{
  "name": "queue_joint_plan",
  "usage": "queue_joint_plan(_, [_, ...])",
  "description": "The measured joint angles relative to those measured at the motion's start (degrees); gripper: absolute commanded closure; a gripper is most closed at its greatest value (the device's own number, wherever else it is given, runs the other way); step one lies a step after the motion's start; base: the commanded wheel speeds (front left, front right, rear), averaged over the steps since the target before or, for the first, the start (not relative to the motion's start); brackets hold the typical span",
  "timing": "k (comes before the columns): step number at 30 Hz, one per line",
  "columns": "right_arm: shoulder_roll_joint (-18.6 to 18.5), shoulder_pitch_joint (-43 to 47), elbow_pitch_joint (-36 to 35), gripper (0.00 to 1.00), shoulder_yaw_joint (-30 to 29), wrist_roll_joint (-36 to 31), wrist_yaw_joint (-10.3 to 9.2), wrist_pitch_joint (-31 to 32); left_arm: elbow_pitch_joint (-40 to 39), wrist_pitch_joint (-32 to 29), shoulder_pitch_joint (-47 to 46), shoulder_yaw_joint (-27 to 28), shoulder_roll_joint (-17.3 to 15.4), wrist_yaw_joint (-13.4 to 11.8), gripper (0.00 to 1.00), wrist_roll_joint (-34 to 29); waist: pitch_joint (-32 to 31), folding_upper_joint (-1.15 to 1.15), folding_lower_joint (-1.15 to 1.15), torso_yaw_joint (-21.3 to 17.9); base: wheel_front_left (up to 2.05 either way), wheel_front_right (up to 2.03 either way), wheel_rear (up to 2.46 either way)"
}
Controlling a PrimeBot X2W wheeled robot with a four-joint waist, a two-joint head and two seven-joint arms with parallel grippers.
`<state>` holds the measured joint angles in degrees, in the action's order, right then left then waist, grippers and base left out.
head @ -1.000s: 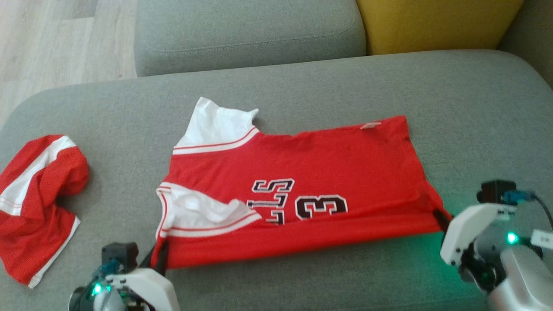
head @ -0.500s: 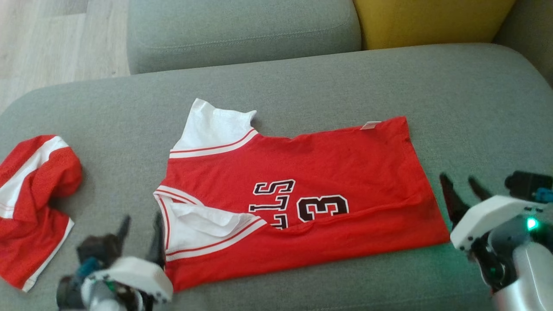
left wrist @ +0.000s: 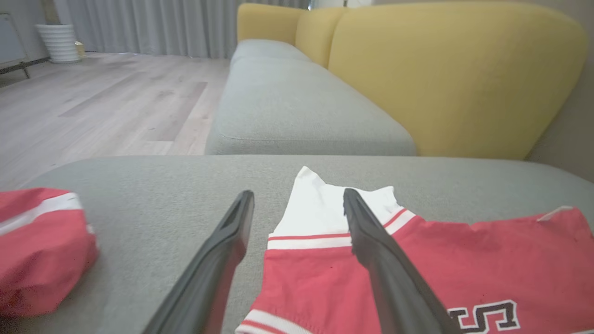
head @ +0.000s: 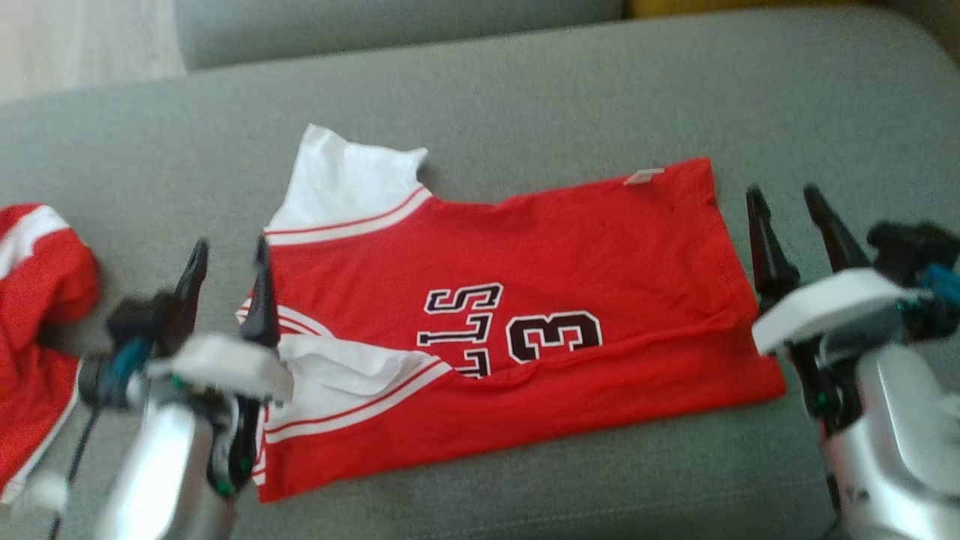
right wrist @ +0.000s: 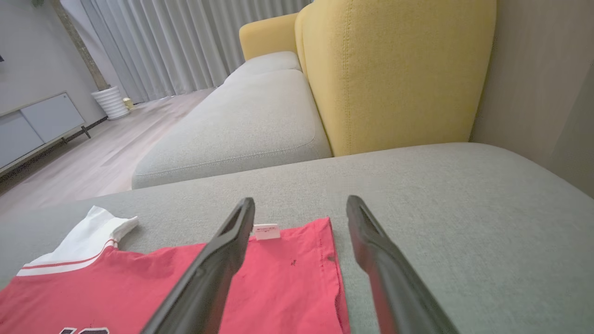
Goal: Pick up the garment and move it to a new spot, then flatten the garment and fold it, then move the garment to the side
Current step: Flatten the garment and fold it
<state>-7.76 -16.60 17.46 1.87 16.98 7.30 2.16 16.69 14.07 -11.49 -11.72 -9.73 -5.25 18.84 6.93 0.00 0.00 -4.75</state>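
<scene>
garment (head: 562,255) flat on sofa (head: 525,90) | left gripper (head: 231,244) wide, empty | right gripper (head: 782,191) wide, empty

The jersey (head: 570,247) is released at both ends; the left gripper (head: 231,251) and right gripper (head: 784,199) are opened and raised, the cloth lying between them

Two long, dark, tapering fingers (head: 763,247) on left claw (head: 229,251) and right claw (head: 782,195) alike. Behind each, white shell (head: 825,309) and silvery forearm (head: 892,435); beside, black camera block (head: 911,244) with teal plug (head: 941,281).
</scene>
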Motion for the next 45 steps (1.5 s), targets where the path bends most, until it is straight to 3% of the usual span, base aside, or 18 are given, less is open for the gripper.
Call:
queue_joint_plan(11, [0.26, -12.24, 3.97, 0.00, 4.07, -2.44, 0.00, -0.66, 14.41, -14.35, -25.02, -6.44, -6.47, 9.12, 0.00, -4.72, 9.18, 0.00, 0.02, -2.88, 0.00, 0.00, 0.00])
queue_joint_plan(15, [0.43, -15.91, 5.10, 0.00, 6.01, -2.44, 0.00, -1.00, 20.41, -19.16, -31.97, -7.99, -8.18, 11.37, 0.00, -4.70, 12.06, 0.00, 0.02, -4.59, 0.00, 0.00, 0.00])
queue_joint_plan(22, [1.11, -20.96, 6.89, 0.00, 9.37, -2.32, 0.00, -1.77, 27.92, -26.25, -41.42, -11.78, -12.09, 12.38, 0.00, -3.13, 16.47, 0.00, 0.02, -7.78, 0.00, 0.00, 0.00])
queue_joint_plan(24, [1.27, -22.29, 7.59, 0.00, 10.09, -1.70, 0.00, -2.38, 29.36, -28.70, -43.73, -15.71, -13.62, 12.72, 0.00, -1.93, 17.68, 0.00, 0.01, -9.01, 0.00, 0.00, 0.00])
queue_joint_plan(30, [1.49, -23.60, 8.99, 0.00, 10.99, -1.15, 0.00, -3.44, 31.84, -29.94, -46.58, -20.90, -16.90, 12.82, 0.00, 1.04, 19.23, 0.00, 0.00, -10.81, 0.00, 0.00, 0.00])
queue_joint_plan(35, [1.48, -24.29, 9.65, 0.00, 10.79, -0.90, 0.00, -3.69, 33.18, -30.15, -48.47, -23.05, -17.30, 12.82, 0.00, 3.03, 19.74, 0.00, 0.00, -11.45, 0.00, 0.00, 0.00])
queue_joint_plan(36, [1.48, -24.30, 10.06, 0.00, 10.71, -0.90, 0.00, -3.69, 33.30, -30.52, -48.61, -23.56, -17.29, 12.80, 0.57, 4.27, 19.77, 0.00, 0.00, -11.55, 0.00, 0.00, 0.00])
queue_joint_plan(37, [1.46, -24.29, 10.55, 0.00, 10.50, -0.90, 0.00, -3.69, 33.27, -31.12, -48.66, -24.39, -17.27, 12.74, 1.00, 5.69, 19.75, 0.00, 0.00, -11.55, 0.00, 0.00, 0.00])
queue_joint_plan(45, [1.01, -24.31, 14.47, 0.00, 7.12, 0.09, 0.00, -2.00, 32.50, -32.07, -48.63, -27.02, -16.72, 12.82, 1.00, 14.10, 18.69, 0.00, 0.00, -9.58, 0.00, 0.00, 0.00])
